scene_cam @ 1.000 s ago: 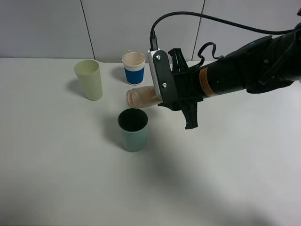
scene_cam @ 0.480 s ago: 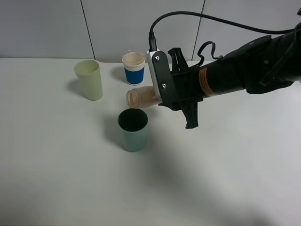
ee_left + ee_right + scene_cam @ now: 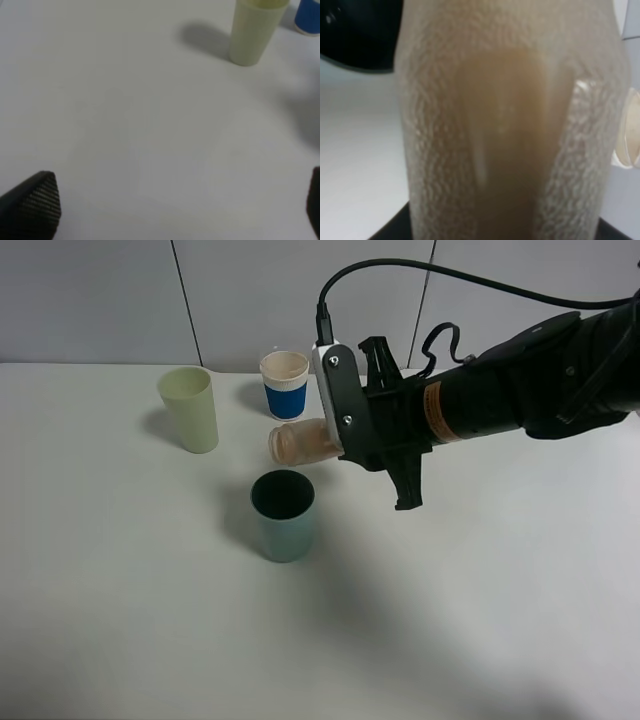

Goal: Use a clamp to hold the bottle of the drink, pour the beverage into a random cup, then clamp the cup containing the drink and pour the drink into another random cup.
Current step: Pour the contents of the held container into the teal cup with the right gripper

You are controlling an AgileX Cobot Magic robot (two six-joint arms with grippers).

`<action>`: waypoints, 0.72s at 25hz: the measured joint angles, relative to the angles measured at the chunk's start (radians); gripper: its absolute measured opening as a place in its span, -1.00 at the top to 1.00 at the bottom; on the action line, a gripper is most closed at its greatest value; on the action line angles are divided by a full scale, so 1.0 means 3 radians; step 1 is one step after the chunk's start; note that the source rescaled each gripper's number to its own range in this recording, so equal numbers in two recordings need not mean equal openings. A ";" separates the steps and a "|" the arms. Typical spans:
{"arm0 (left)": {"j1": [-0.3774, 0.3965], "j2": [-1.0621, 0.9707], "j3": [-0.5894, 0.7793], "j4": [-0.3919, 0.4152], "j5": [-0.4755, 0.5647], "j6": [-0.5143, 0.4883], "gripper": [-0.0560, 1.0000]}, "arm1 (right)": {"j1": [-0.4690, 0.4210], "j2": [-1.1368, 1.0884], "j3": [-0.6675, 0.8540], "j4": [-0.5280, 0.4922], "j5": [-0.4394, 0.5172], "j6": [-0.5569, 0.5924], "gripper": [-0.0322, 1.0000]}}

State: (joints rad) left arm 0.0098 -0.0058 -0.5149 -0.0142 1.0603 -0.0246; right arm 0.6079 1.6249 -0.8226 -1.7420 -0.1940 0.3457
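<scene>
Right gripper (image 3: pixel 338 445) holds bottle (image 3: pixel 298 443) sideways, mouth near teal cup (image 3: pixel 284 528) rim.

We log a matte white table (image 3: pixel 120 620) filling most of the exterior high view, its surface plain, with soft grey shadows toward the middle. Behind its far edge stands a pale grey wall (image 3: pixel 90 300) of flat panels, divided by thin dark vertical seams (image 3: pixel 186 300). In the left wrist view we see the same white tabletop, slightly blurred.

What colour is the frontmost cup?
The cup is pale teal, dark inside; best in exterior high view.
</scene>
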 joint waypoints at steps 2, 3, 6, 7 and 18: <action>0.0000 0.0000 0.0000 0.0000 0.0000 0.0000 -1.00 | 0.0060 0.0000 0.0000 -0.0012 0.0062 0.0000 0.86; 0.0000 0.0000 0.0000 0.0000 0.0000 0.0000 -1.00 | 0.0085 0.0000 0.0000 -0.0012 0.0098 0.0015 0.86; 0.0000 0.0000 0.0000 0.0000 0.0000 0.0000 -1.00 | 0.0123 0.0000 0.0000 -0.0012 0.0113 0.0019 0.86; 0.0000 0.0000 0.0000 0.0000 0.0000 0.0000 -1.00 | 0.0129 0.0000 0.0000 -0.0012 0.0113 0.0022 0.86; 0.0000 0.0000 0.0000 0.0000 0.0000 0.0000 -1.00 | 0.0191 0.0000 0.0000 -0.0012 0.0286 0.0022 0.86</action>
State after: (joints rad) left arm 0.0098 -0.0058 -0.5149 -0.0142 1.0603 -0.0246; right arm 0.6651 1.6249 -0.8226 -1.7456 -0.1083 0.3524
